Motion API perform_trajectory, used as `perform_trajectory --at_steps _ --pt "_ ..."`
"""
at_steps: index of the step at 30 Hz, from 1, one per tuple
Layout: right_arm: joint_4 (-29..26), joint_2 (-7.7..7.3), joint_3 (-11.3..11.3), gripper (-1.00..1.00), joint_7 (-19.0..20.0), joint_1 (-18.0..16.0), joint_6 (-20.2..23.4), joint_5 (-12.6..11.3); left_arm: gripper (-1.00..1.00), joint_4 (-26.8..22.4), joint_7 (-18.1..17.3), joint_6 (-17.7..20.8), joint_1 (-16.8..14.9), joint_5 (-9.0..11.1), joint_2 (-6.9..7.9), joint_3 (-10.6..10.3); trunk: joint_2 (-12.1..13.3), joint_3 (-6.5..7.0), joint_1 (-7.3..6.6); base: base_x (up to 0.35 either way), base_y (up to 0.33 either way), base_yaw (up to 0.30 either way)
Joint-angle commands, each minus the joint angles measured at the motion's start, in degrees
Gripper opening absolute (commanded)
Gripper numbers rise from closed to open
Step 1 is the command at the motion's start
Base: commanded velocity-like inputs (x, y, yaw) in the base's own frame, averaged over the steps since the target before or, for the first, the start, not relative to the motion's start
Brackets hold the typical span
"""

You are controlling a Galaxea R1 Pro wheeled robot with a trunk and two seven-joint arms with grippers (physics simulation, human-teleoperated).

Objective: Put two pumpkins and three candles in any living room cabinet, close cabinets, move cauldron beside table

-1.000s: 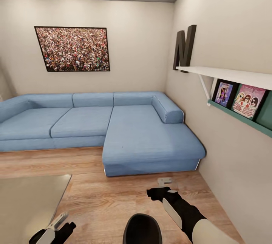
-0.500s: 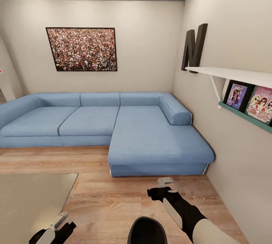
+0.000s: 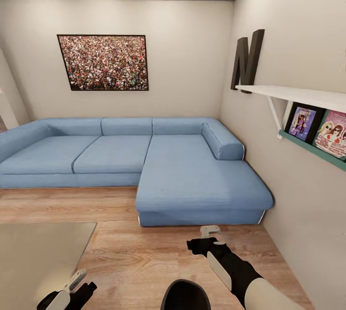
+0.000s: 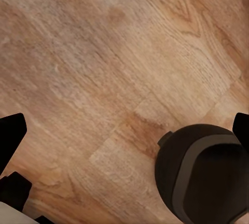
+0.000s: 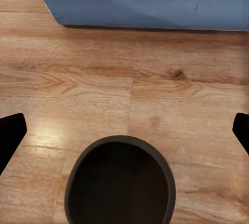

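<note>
You are facing a corner of the living room, with the blue sectional sofa point(image 3: 144, 166) along the far wall and its chaise reaching toward you over the wooden floor point(image 3: 139, 252). The cauldron point(image 3: 185, 295) sits upright on that floor at the bottom of your head view, directly in front of you, between your two arms. In the right wrist view its wide dark mouth point(image 5: 120, 182) opens upward, with the sofa's base point(image 5: 140, 5) well beyond it.

The table point(image 3: 38, 257) shows its glossy top in the lower left of your head view; the cauldron stands on the floor off the table's right edge, near it but with a strip of bare floor between.

Your left gripper point(image 3: 77, 287) hangs low just off the table's near right corner, and its wrist view shows its dark fingers point(image 4: 11, 135) spread wide, holding nothing, with the cauldron point(image 4: 205, 174) on the floor close by. Your right gripper point(image 3: 207, 234) hovers above the floor between the cauldron and the chaise, its fingers point(image 5: 10, 130) also set wide apart and empty.

A framed crowd picture point(image 3: 103, 63) hangs over the sofa, and a white shelf point(image 3: 298, 96) runs along the right wall.
</note>
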Motion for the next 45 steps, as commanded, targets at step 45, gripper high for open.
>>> perform_trajectory --at_steps 45 --pt "-0.06 0.03 0.32 1.00 -0.46 -0.05 -0.25 -0.60 1.00 -0.98 0.51 -0.86 -0.02 -0.12 -1.81 -1.95 -0.04 -0.06 0.00 -0.009 -0.015 0.000"
